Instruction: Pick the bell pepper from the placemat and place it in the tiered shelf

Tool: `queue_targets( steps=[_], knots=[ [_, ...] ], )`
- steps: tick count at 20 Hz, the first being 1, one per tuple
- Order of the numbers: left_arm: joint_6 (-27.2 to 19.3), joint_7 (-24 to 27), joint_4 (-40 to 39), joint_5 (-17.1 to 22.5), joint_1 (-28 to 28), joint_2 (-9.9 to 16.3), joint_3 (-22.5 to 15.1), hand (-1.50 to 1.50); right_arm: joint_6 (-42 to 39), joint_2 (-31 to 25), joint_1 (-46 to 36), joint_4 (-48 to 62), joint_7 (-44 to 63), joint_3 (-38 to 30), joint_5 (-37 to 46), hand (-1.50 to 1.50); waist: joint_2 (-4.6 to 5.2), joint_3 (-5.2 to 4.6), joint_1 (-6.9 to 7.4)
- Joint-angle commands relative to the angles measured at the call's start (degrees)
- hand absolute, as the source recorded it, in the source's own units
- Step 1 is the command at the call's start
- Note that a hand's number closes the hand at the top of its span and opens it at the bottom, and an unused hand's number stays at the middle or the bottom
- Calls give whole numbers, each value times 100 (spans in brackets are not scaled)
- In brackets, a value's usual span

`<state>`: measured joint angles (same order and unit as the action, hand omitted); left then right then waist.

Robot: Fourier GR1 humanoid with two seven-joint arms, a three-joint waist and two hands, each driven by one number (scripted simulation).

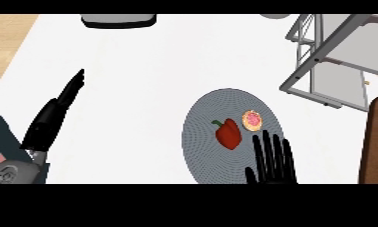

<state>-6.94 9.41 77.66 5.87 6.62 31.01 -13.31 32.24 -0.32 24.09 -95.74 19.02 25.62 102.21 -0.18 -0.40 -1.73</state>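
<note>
The right hand (pixel 273 163), fingers straight and holding nothing, is approaching the pepper (pixel 229 133) mid-placemat (pixel 203 121); next it must close around it.

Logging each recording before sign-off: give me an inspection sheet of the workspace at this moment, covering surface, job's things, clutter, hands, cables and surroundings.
Surface: white counter, wooden strip at its left edge.
Job's things: red bell pepper lies on the round grey placemat; tiered shelf stands at the upper right, apart from the placemat.
Clutter: small round pink-topped pastry on the placemat beside the pepper; grey object at the top edge.
Hands: right hand open, fingers straight, over the placemat's lower right, holding nothing; left hand open at the left, resting.
Cables: nothing seen.
Surroundings: brown panel at the right edge.
</note>
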Motion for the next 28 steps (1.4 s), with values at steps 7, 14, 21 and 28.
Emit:
queue_targets(
  steps=[7,14,21,28],
  knots=[
    [95,151,315,-184,-284,-72,10,0,-2399,32,-1188,181,3693,2201,1386,-150,7,41,231],
    [467,288,-124,-347,-66,-296,403,0,-2243,32,-2216,1171,4438,2479,978,-150,19,41,197],
    [486,343,-573,-646,243,-678,467,0,-1979,29,-2659,1648,4748,2468,1020,-150,25,41,181],
    [596,-153,-77,-785,150,-714,556,0,-1800,28,-2448,1519,4209,1953,1032,-150,18,42,174]
  ],
)
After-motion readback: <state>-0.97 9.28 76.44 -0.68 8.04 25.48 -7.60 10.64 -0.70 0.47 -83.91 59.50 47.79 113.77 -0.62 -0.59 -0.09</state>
